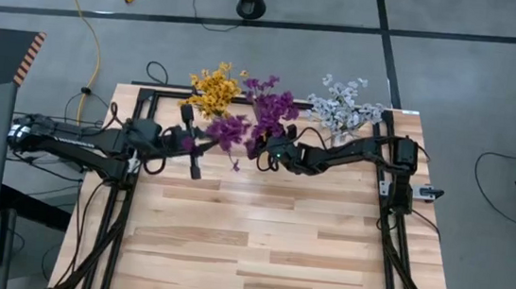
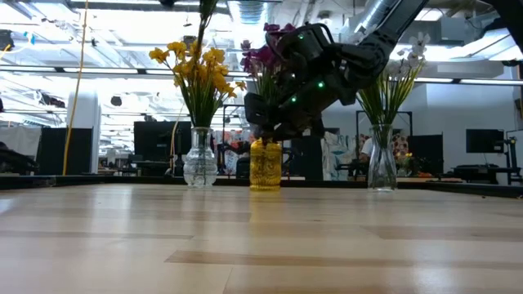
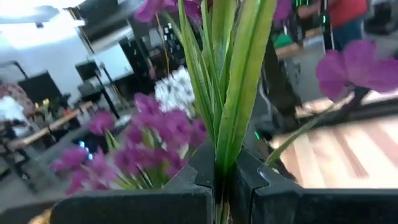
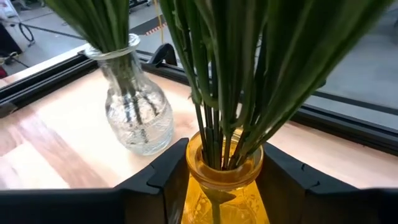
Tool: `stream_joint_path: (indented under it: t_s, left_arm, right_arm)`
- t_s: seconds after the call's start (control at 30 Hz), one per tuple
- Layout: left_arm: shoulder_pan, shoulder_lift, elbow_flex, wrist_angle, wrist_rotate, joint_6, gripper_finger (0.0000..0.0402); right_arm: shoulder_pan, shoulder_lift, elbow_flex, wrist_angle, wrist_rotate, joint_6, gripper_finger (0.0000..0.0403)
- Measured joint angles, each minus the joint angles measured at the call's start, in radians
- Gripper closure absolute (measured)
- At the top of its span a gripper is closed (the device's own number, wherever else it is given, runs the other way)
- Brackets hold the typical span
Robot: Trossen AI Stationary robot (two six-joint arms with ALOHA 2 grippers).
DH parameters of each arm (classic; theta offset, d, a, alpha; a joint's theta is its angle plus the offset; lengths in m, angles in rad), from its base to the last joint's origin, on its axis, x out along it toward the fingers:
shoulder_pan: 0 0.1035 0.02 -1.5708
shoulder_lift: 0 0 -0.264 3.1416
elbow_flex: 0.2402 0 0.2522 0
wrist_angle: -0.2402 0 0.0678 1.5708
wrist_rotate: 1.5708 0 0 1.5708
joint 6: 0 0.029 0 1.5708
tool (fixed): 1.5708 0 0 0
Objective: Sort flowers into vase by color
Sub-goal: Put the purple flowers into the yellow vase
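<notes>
Three vases stand in a row at the far edge. A clear vase (image 2: pixel 200 163) holds yellow flowers (image 1: pixel 214 88), an amber vase (image 2: pixel 265 166) holds purple flowers (image 1: pixel 273 108), and another clear vase (image 2: pixel 382 163) holds pale white flowers (image 1: pixel 342 107). My left gripper (image 1: pixel 192 144) is shut on a purple sprig (image 1: pixel 227 130), held high beside the purple bunch. My right gripper (image 4: pixel 224 171) is open, one finger on either side of the amber vase's neck (image 4: pixel 225 163). My left gripper pinches the purple sprig's green stems and leaves (image 3: pixel 221 163) between its two fingers. It comes level from the table's left. The sprig is lifted clear of the table and the vases. I cannot tell whether my right gripper's fingers (image 4: pixel 169 169) touch the amber vase's neck.
A black frame rail (image 1: pixel 243 98) runs along the far edge behind the vases, with side rails (image 1: pixel 393 224) down both sides. The near wooden tabletop (image 1: pixel 257 249) is bare. Both arms meet close together at the middle vase.
</notes>
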Motion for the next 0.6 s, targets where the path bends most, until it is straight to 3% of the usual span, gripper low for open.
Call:
stream_joint_path:
  t_s: [0.13, 0.3, 0.6]
  left_arm:
    - [0.057, 0.001, 0.0, 0.082, 0.115, -0.004, 0.0401]
    - [0.14, 0.019, -0.01, 0.195, 0.232, -0.029, 0.0401]
    - [0.235, 0.11, -0.271, 0.863, 0.27, -0.039, 0.0401]
  right_arm:
    - [0.018, 0.0, 0.0, -0.003, -0.002, -0.005, 0.0205]
    - [0.032, 0.0, 0.0, -0.003, -0.016, -0.009, 0.023]
    - [0.032, 0.0, 0.0, 0.001, -0.025, -0.004, 0.0207]
